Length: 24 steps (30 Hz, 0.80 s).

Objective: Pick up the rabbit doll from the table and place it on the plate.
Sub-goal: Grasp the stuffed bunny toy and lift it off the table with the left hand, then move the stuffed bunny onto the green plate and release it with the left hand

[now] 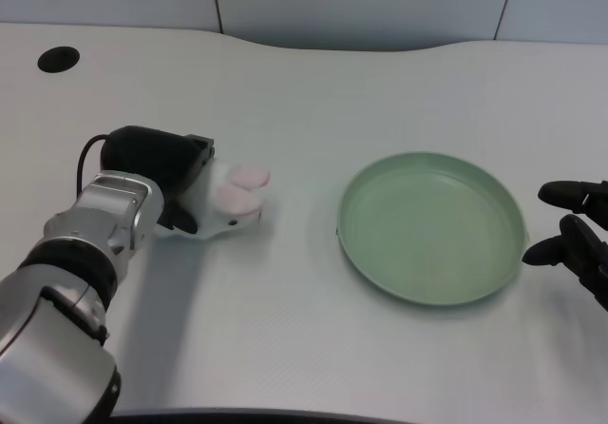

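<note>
While the camera looked down from the robot's head, a white table (313, 348) filled nearly the whole picture, its surface smooth and evenly lit. Along the top edge ran a pale wall (361, 1) made of panels, split by thin dark seams. Far to the upper left, a small round black hole (58, 59) sat in the tabletop, well apart from everything else.

Low on the left, a silver forearm (66, 281) reached up and inward from the bottom corner, with a thin black cable (85, 153) looping beside its wrist. At its end, the left hand (157, 163) lay on the table, black and bulky, closing around the near end of the rabbit doll (233, 201). The doll was white with two pink oval patches showing, and it rested on the table, poking out to the right of the hand. Whether the fingers yet pressed on it could not be made out.

Right of centre, a round green plate (432, 291) with a raised rim lay flat on the table, near the doll but not touching it, with bare table between them. At the far right edge, the black fingers of the right hand (575, 234) showed just beside the plate's rim.
</note>
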Each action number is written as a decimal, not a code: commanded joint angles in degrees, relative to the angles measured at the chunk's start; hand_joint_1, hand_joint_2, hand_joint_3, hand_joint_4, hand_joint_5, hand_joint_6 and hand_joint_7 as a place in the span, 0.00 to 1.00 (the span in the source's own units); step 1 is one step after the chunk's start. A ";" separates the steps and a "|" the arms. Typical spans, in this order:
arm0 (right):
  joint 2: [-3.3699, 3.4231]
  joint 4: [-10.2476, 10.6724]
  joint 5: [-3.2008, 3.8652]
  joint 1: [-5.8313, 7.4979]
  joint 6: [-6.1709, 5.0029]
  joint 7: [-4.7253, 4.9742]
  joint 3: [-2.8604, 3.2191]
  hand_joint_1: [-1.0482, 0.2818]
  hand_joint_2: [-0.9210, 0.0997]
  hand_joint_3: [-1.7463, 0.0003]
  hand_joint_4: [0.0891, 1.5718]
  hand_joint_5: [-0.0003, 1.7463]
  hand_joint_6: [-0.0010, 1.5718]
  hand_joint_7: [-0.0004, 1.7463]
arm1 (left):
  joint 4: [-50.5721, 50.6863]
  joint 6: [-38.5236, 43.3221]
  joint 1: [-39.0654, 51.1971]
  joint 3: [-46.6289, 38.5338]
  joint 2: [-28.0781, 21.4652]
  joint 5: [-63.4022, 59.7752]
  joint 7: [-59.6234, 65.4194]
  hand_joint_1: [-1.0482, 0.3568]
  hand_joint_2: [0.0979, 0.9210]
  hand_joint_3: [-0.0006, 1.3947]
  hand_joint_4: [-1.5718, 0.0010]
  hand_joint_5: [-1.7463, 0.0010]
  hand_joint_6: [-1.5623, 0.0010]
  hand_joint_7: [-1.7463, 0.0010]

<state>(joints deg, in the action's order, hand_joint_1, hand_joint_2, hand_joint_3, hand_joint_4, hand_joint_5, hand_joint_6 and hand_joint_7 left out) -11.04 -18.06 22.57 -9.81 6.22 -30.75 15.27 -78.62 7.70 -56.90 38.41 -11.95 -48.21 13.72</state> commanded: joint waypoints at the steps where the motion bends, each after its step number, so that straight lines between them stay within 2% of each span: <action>1: -0.72 1.22 0.18 1.24 0.69 1.20 0.41 0.56 0.00 0.67 0.05 0.87 0.14 0.65 | -0.24 1.17 1.29 0.61 -0.53 -0.95 6.55 0.57 0.92 0.00 0.73 0.08 0.71 0.28; 2: -0.66 1.22 0.28 1.30 0.62 1.15 0.41 0.56 0.00 0.67 0.05 0.87 0.14 0.65 | -0.28 1.20 1.23 0.98 -0.67 -1.46 8.46 0.58 0.91 0.00 0.70 0.05 0.68 0.26; 3: -0.62 1.22 0.41 1.35 0.58 1.08 0.40 0.57 0.00 0.67 0.05 0.87 0.14 0.65 | -0.35 1.14 1.16 1.26 -0.74 -1.83 9.66 0.59 0.93 0.01 0.62 0.02 0.64 0.24; 4: -0.54 1.26 0.44 1.39 0.44 1.05 0.33 0.57 0.00 0.66 0.05 0.87 0.14 0.65 | -0.39 1.13 1.02 1.47 -0.87 -2.09 10.84 0.60 0.93 0.01 0.58 0.01 0.62 0.23; 7: -0.34 1.50 0.61 1.38 0.69 0.99 0.11 0.56 0.00 0.67 0.05 0.88 0.14 0.65 | -0.46 1.26 0.63 1.14 -1.11 -1.76 12.58 0.61 0.97 0.00 0.48 0.00 0.54 0.39; 9: -0.21 1.49 0.57 1.31 0.56 0.84 -0.06 0.56 0.00 0.67 0.05 0.89 0.14 0.65 | -0.43 2.01 0.43 0.91 -1.46 -1.53 13.21 0.61 0.97 0.00 0.47 0.00 0.51 0.43; 10: -0.19 1.34 0.46 1.22 0.36 0.68 -0.20 0.56 0.00 0.67 0.05 0.89 0.14 0.65 | -0.40 2.51 0.26 0.83 -1.75 -1.47 13.35 0.62 0.99 0.01 0.47 0.00 0.56 0.27; 11: -0.19 1.23 0.39 1.15 0.23 0.57 -0.29 0.55 0.00 0.67 0.05 0.89 0.14 0.65 | -0.40 2.87 0.14 0.77 -1.94 -1.43 13.42 0.62 0.99 0.01 0.47 0.00 0.59 0.21; 13: 0.21 1.21 0.05 0.96 -0.03 1.16 -0.56 0.55 0.00 0.68 0.06 0.89 0.14 0.65 | -0.28 3.91 -0.45 0.38 -2.68 -1.15 13.47 0.62 1.00 0.01 0.47 0.00 0.60 0.19; 14: 0.37 1.31 -0.15 0.88 -0.02 1.54 -0.71 0.55 0.00 0.68 0.06 0.89 0.15 0.65 | -0.20 4.47 -0.71 0.14 -3.01 -0.99 13.79 0.62 0.98 0.01 0.46 0.00 0.58 0.25; 15: 0.51 1.34 -0.35 0.74 0.01 1.94 -0.88 0.55 0.00 0.69 0.06 0.89 0.15 0.65 | -0.13 5.02 -1.17 -0.32 -3.32 -0.56 13.58 0.62 0.97 0.01 0.44 0.00 0.56 0.27; 18: 0.65 1.08 -0.60 0.00 0.45 3.03 -1.23 0.56 0.00 0.68 0.06 0.88 0.15 0.65 | 0.00 5.89 -2.82 -1.14 -3.93 -0.08 12.72 0.62 0.99 0.03 0.46 0.00 0.64 0.05; 20: 0.49 -0.37 -0.51 -1.00 0.06 2.99 -1.24 0.56 0.00 0.68 0.06 0.88 0.16 0.65 | 0.06 6.29 -3.74 -1.21 -4.08 -0.25 13.58 0.64 0.99 0.04 0.46 0.00 0.64 0.01; 21: 0.42 -0.94 -0.65 -1.47 -0.07 3.29 -1.25 0.56 0.00 0.69 0.06 0.88 0.16 0.65 | 0.08 6.38 -4.22 -1.23 -4.05 -0.31 13.92 0.64 0.99 0.04 0.46 0.00 0.64 0.01; 24: 0.01 -2.56 -1.46 -2.81 -0.55 4.24 -1.40 0.55 0.00 0.69 0.07 0.87 0.17 0.65 | 0.17 6.70 -5.82 -1.68 -3.53 0.11 14.20 0.64 1.00 0.04 0.46 0.00 0.63 0.00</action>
<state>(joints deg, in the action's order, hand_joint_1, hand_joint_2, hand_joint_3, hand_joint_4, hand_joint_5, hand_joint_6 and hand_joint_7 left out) -10.17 -19.57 21.83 -11.94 6.22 -27.14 13.42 -78.48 14.11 -61.68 37.25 -15.26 -48.45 27.19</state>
